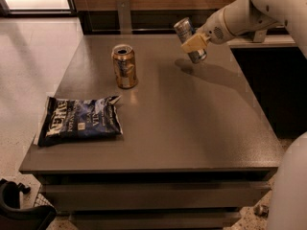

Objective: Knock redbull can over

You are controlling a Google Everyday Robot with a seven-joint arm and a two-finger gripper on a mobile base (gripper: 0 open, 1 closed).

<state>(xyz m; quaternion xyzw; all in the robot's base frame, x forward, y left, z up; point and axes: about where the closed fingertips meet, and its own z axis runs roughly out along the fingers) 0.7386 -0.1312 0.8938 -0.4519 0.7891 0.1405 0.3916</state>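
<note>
The redbull can (184, 29), slim, silver and blue, is at the far side of the table and leans with its top to the left. Its lower end (197, 56) hangs just above the table, over its own shadow. My gripper (193, 43) reaches in from the right and is shut on the can's middle, with a beige finger pad (194, 41) across its front. The white arm runs off to the upper right.
A shorter gold can (124, 66) stands upright, left of the redbull can. A dark blue chip bag (79, 121) lies flat near the table's left front. The grey table (192, 128) ends at a wood wall behind and drops to the floor on the left.
</note>
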